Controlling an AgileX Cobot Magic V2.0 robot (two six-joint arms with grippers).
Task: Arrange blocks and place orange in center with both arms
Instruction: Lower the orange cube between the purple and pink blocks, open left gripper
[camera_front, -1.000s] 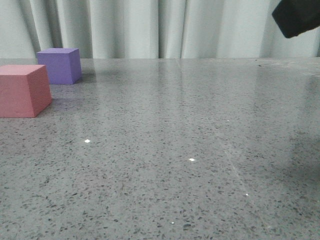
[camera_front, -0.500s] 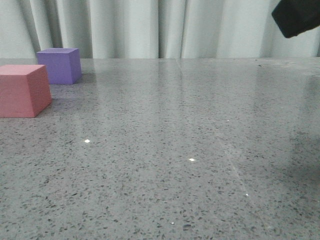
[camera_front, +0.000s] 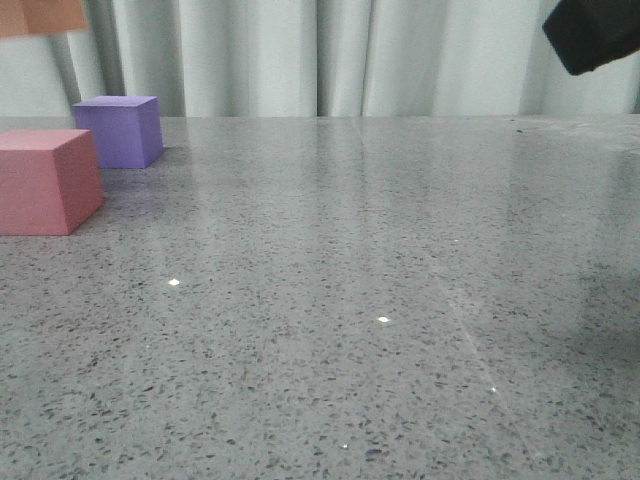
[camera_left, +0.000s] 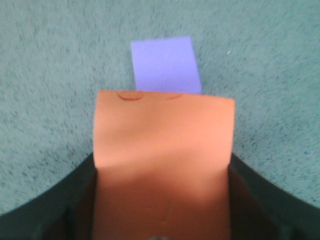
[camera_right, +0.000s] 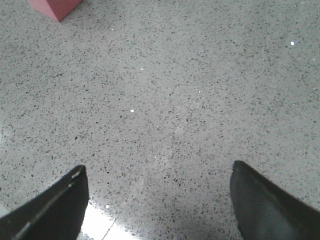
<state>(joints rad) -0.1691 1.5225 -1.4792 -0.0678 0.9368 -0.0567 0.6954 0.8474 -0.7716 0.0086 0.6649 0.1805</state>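
My left gripper (camera_left: 162, 200) is shut on the orange cube (camera_left: 164, 165) and holds it in the air above the table. The cube's lower edge shows at the top left of the front view (camera_front: 38, 16). The purple cube (camera_front: 120, 130) sits at the far left of the table and shows beyond the held cube in the left wrist view (camera_left: 165, 64). The pink-red cube (camera_front: 42, 181) sits in front of it at the left edge; its corner shows in the right wrist view (camera_right: 55, 7). My right gripper (camera_right: 159, 192) is open and empty above bare table.
Part of the right arm (camera_front: 595, 33) hangs high at the top right of the front view. The grey speckled table (camera_front: 380, 300) ends at a pale curtain (camera_front: 330, 55) behind.
The orange cube has come into the top left of the front view, carried by my left gripper. The pink-red and purple cubes and the right arm have not moved.
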